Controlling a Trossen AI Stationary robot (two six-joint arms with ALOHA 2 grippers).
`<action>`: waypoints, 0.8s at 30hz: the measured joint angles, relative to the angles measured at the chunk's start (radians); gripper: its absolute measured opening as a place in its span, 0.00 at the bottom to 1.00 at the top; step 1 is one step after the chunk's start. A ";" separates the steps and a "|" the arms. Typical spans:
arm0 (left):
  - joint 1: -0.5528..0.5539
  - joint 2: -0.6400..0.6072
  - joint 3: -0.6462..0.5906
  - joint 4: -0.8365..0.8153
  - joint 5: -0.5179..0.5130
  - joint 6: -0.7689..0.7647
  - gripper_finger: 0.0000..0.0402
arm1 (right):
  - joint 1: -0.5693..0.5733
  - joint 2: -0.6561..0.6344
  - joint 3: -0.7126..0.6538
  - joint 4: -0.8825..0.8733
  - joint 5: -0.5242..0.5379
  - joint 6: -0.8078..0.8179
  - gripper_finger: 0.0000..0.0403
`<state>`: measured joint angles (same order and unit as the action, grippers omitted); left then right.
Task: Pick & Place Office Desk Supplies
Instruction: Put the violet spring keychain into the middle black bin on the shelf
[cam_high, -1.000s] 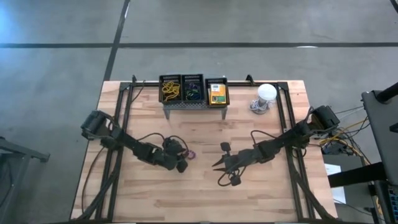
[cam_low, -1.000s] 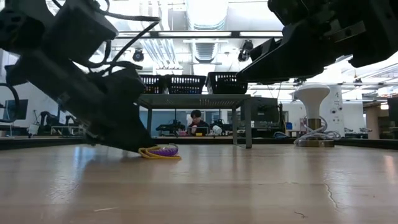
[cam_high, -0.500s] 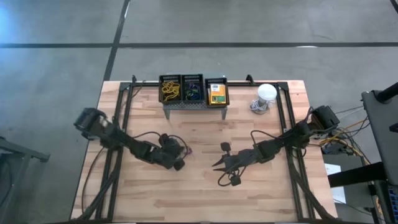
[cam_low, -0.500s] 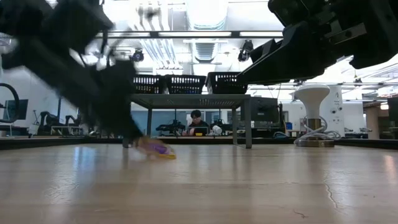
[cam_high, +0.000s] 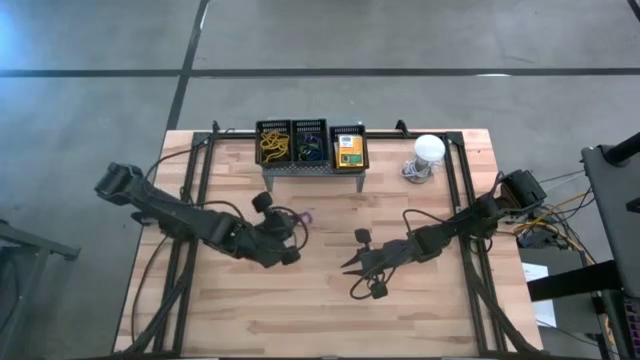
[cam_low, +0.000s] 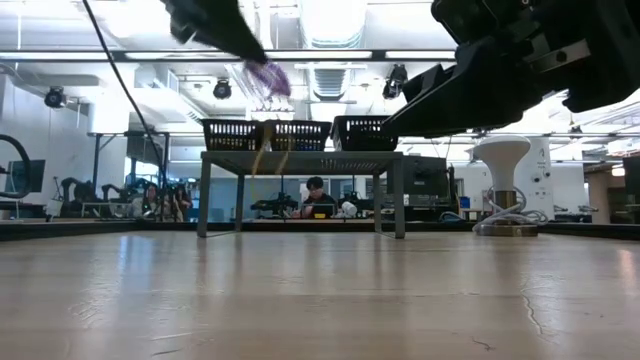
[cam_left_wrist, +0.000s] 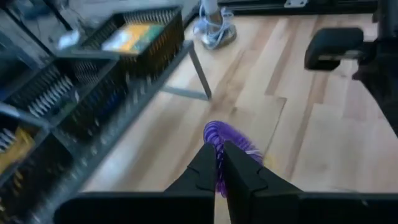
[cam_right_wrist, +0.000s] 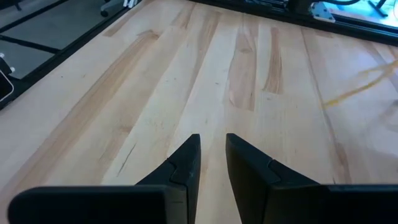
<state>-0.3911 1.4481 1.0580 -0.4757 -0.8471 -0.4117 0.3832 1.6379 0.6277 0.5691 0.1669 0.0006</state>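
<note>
My left gripper (cam_high: 297, 223) is raised above the table's middle, a little to the near side of the grey stand (cam_high: 312, 168), and is shut on a bundle of purple rubber bands (cam_high: 306, 216). The low view shows the bundle (cam_low: 266, 76) high in the air in front of the baskets. My right gripper (cam_high: 347, 265) waits right of centre, low over bare wood, open and touching nothing (cam_right_wrist: 212, 140). On the stand, one basket (cam_high: 273, 143) holds yellow bands, the middle basket (cam_high: 309, 146) holds mixed bands, and the third (cam_high: 349, 148) holds a yellow-and-green box. My left gripper pinches the purple rubber bands (cam_left_wrist: 219, 177) between its two fingertips (cam_left_wrist: 239, 167). The rest of the bundle (cam_left_wrist: 227, 132) sticks out past the tips as a loose loop. It is lifted clear of the table (cam_low: 266, 76).
The white dome (cam_high: 428, 150) with its cable stands on the far right of the table, beside the stand. Black frame rails (cam_high: 196, 190) run along both sides. People sit in the room behind the table (cam_low: 318, 192).
My left gripper has risen from the table, carrying the purple rubber bands, and moved toward the far edge and the stand. The bands, which lay on the wood a second ago, are now lifted clear.
</note>
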 joint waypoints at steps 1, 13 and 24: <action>0.003 0.009 0.018 0.000 -0.010 0.030 0.03 | 0.000 0.000 0.000 -0.005 0.000 0.000 0.18; 0.044 0.051 0.070 -0.074 -0.258 0.106 0.03 | 0.000 0.000 -0.002 -0.035 0.000 0.000 0.16; 0.478 0.047 0.163 0.058 -0.043 0.254 0.03 | 0.000 0.000 -0.001 -0.032 0.001 0.015 0.16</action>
<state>0.0868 1.4952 1.2213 -0.4179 -0.8899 -0.1581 0.3832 1.6382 0.6266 0.5373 0.1677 0.0158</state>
